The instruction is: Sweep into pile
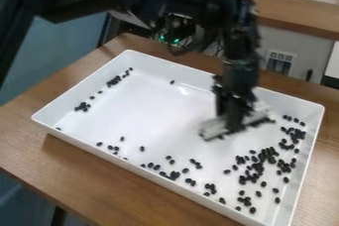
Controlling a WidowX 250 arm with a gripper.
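**A Wooden Table with a White Tray Below Me**

Below me I see a brown wooden table (126, 197), its grain running across the top in fine streaks. One corner points away toward the upper left of my camera view, and a dark leg (58, 217) stands under the edge at lower left. Directly on the tabletop lies a large white tray (142, 113), rectangular and shallow, with raised walls and rounded corners. I see it lying flat and turned at a slant, bare wood around its sides. Along its near left side a soft shadow (56, 145) falls on the wood.
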